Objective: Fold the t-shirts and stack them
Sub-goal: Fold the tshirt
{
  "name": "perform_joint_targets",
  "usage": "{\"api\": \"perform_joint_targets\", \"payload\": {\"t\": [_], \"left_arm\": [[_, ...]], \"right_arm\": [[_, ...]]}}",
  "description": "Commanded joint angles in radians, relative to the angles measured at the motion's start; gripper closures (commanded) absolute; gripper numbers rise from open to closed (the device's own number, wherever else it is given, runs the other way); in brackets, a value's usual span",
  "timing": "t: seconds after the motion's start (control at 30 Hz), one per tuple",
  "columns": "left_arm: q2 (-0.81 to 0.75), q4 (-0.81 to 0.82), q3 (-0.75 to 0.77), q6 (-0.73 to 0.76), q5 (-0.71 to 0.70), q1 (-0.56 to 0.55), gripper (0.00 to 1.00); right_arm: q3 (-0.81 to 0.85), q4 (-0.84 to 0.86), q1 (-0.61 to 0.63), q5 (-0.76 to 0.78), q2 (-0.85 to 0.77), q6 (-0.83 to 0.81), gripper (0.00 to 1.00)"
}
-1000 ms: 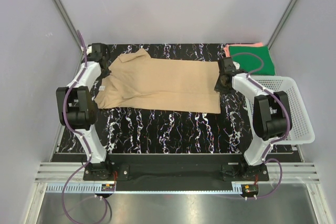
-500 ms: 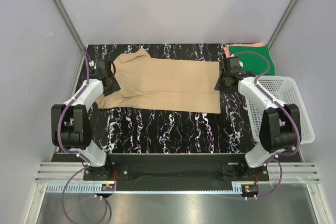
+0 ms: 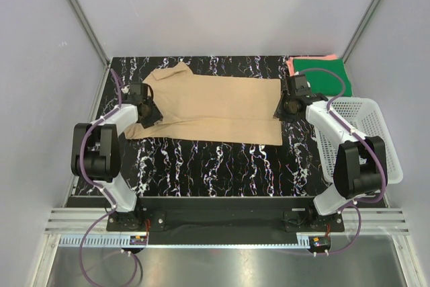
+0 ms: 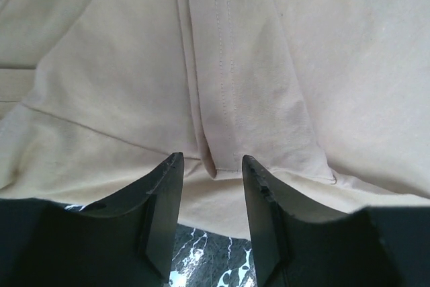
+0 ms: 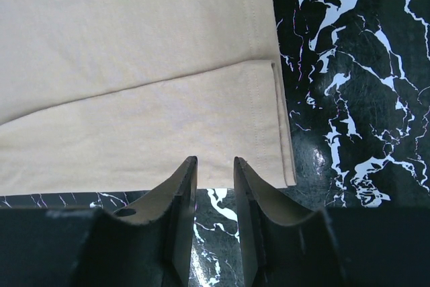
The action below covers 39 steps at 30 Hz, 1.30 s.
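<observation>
A tan t-shirt [image 3: 215, 107] lies with its near side folded in on the black marbled table [image 3: 215, 159], collar to the left. My left gripper [image 3: 148, 107] sits low at the shirt's left side. In the left wrist view the gripper [image 4: 211, 165] is open, with a raised fold of tan cloth [image 4: 208, 132] just ahead between its tips. My right gripper [image 3: 285, 107] is at the shirt's right hem. In the right wrist view the gripper [image 5: 213, 163] is open, with its tips at the edge of the tan cloth [image 5: 134, 99]. A dark green t-shirt [image 3: 324, 76] lies folded on a coral-pink one [image 3: 290, 64] at the back right.
A white mesh basket [image 3: 379, 142] stands along the right side of the table, beside the right arm. Grey walls close in the back and both sides.
My left gripper has swung from the far left corner in to the shirt's left sleeve. My right gripper has shifted slightly at the shirt's right hem. The shirt lies as before.
</observation>
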Motion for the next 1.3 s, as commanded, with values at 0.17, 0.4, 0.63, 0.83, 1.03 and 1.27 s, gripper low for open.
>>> {"api": "perform_joint_targets", "payload": {"t": [0.17, 0.4, 0.63, 0.83, 1.03, 1.27], "left_arm": [[0.033, 0.075, 0.028, -0.028, 0.001, -0.013, 0.62], [0.069, 0.075, 0.042, -0.037, 0.013, -0.019, 0.74], [0.047, 0.101, 0.069, -0.019, 0.010, -0.034, 1.00], [0.087, 0.101, 0.166, 0.052, 0.010, -0.050, 1.00], [0.194, 0.108, 0.310, 0.151, 0.076, -0.070, 1.00], [0.299, 0.137, 0.434, 0.231, 0.171, -0.102, 1.00]], "right_arm": [[0.005, 0.025, 0.004, -0.013, -0.039, 0.001, 0.65], [0.003, 0.025, 0.002, -0.016, -0.031, -0.007, 0.64], [0.003, 0.033, 0.004, -0.020, -0.016, -0.007, 0.65], [0.006, 0.036, 0.004, -0.030, -0.008, -0.004, 0.65], [0.006, 0.046, 0.002, -0.030, 0.002, 0.003, 0.64], [-0.001, 0.056, 0.004, -0.064, 0.025, 0.019, 0.65]]}}
